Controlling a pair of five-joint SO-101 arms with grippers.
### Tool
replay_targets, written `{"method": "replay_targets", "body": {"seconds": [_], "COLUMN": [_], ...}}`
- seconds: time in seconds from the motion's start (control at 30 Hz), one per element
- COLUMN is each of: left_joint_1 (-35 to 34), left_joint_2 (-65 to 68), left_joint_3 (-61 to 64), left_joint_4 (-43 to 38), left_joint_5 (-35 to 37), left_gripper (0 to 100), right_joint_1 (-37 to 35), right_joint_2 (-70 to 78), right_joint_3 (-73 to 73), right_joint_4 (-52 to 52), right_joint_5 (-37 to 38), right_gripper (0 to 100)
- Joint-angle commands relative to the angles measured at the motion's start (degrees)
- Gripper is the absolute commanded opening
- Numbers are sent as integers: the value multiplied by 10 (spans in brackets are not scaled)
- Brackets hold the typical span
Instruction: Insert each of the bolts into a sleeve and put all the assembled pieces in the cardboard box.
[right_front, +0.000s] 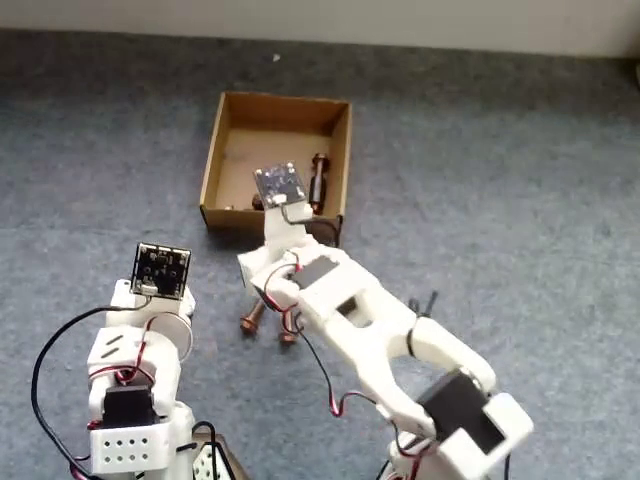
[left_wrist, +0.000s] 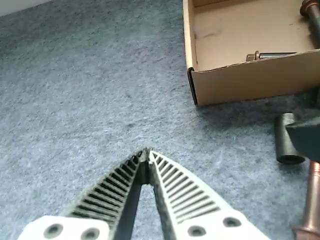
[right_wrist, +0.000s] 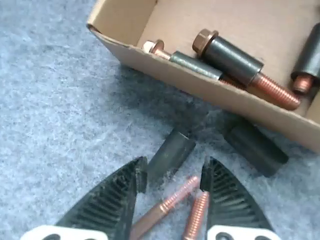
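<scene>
The cardboard box (right_front: 212, 160) stands on the grey carpet with assembled pieces in it, one being a dark sleeve on a copper bolt (right_wrist: 235, 62); a second (right_wrist: 185, 61) lies beside it. Just outside the box's front wall (right_wrist: 200, 89), my right gripper (right_wrist: 174, 170) is open, with a loose dark sleeve (right_wrist: 170, 152) lying between its fingertips. Two bare copper bolts (right_wrist: 165, 205) (right_wrist: 196, 216) lie under it. Another sleeve (right_wrist: 257, 145) rests by the wall. My left gripper (left_wrist: 146, 153) is shut on nothing, over bare carpet to the left of the box (left_wrist: 250, 80).
The right arm (right_front: 340, 300) stretches from the lower right across to the box front. The left arm (right_front: 140, 350) stands at the lower left. Two bolt heads (right_front: 250, 320) show on the carpet beside the right arm. Open carpet lies left and right of the box.
</scene>
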Motion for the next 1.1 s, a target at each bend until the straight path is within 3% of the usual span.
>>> {"method": "replay_targets", "body": {"seconds": [0.0, 0.4, 0.53, 0.87, 1.07], "left_joint_1": [-6, -6, -6, -6, -6], "left_joint_2": [-3, -3, -3, -3, -3], "left_joint_3": [-6, -5, -4, -4, -3], "left_joint_4": [-13, -13, -13, -13, -13], "left_joint_5": [-1, -1, -1, -1, -1], "left_gripper": [7, 7, 7, 7, 7], "right_joint_1": [-11, -11, -11, 6, 12], "right_joint_2": [35, 200, 225, 99, -22], "right_joint_3": [-65, -228, -269, -264, -183], "right_joint_4": [5, 178, 204, 229, 258], "right_joint_5": [-6, -6, -4, -1, 60], "right_gripper": [155, 150, 31, 4, 4]}}
